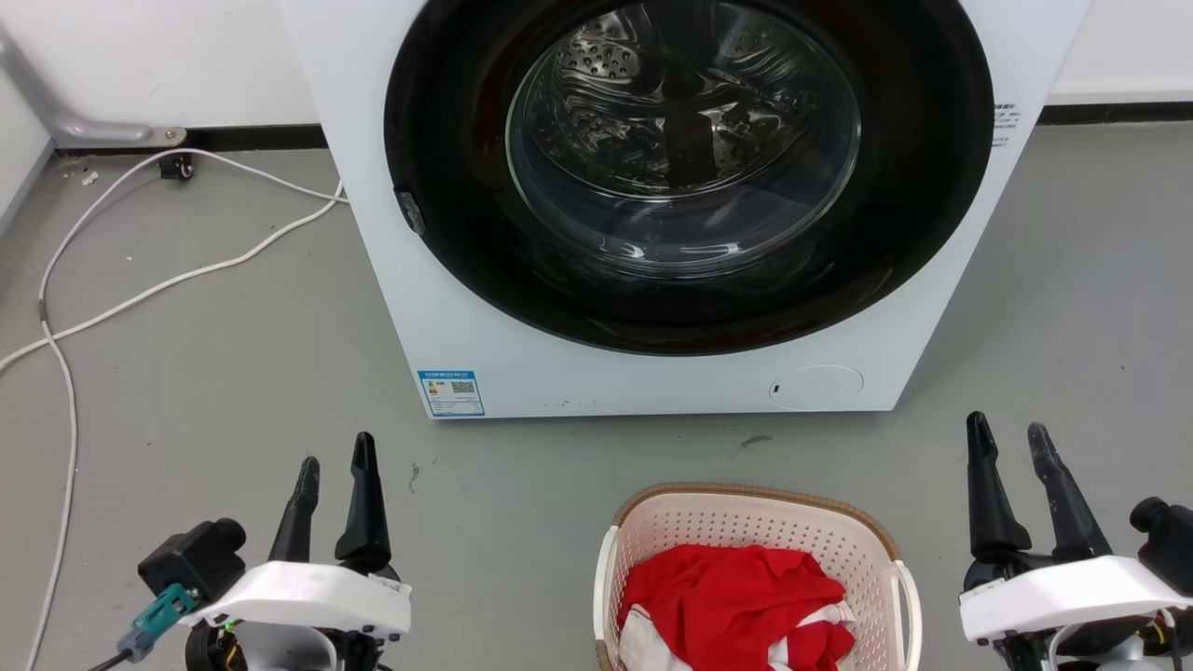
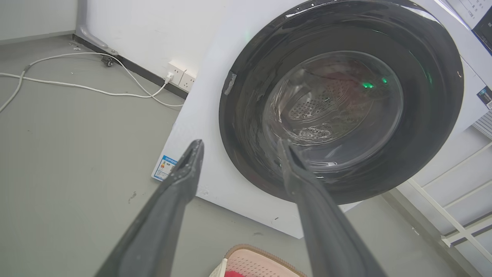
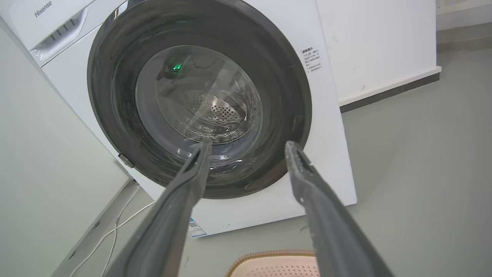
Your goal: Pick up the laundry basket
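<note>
Centrally, the laundry basket (image 1: 746,524), holding red cloth (image 1: 736,596), sits on the grey floor (image 1: 233,373) in front of a white washing machine (image 1: 652,373); its near part is cut off, so its long axis cannot be told. It lies between the right end effector (image 1: 1007,426), which is nearer, and the left end effector (image 1: 335,452), both open and empty. A white cable (image 1: 140,298) trails across the floor's left side.

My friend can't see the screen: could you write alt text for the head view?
A cream laundry basket holding red cloth stands on a grey floor before a white washer. The left gripper and right gripper, both open, flank it.
</note>
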Robot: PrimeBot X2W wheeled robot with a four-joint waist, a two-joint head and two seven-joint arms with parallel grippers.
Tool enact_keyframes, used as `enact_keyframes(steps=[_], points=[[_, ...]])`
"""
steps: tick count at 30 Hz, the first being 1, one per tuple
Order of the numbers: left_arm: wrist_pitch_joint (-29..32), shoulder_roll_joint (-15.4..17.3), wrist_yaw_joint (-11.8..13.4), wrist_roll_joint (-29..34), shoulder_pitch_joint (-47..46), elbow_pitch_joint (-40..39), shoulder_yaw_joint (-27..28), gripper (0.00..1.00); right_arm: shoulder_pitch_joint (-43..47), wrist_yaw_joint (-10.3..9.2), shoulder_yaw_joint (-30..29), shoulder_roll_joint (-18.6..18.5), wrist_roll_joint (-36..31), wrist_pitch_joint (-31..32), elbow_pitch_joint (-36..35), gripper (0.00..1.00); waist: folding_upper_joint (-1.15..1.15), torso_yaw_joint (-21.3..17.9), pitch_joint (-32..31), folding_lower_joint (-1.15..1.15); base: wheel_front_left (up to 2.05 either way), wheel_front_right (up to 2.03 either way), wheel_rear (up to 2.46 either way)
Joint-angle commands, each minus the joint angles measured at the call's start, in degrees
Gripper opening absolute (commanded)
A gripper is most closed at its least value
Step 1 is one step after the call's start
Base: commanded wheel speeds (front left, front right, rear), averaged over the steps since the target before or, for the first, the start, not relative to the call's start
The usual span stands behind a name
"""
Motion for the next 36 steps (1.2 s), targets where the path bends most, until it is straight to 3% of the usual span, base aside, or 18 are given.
enact_keyframes(steps=[1, 36], points=[[-0.53, 0.19, 0.17, 1.55, 0.23, -0.86, -0.20, 1.00, 0.17, 0.01, 0.01, -0.16, -1.60, -0.55, -1.01, 1.00, 0.00, -0.01, 0.03, 0.00, 0.00, 0.00, 0.00], [-5.22, 0.22, 2.29, 20.67, 1.84, -0.81, -1.74, 1.00, 2.12, 0.00, -1.32, -0.19, -23.00, -5.17, -2.34, 1.00, 0.00, 0.07, 0.64, 0.00, 0.00, 0.00, 0.00]])
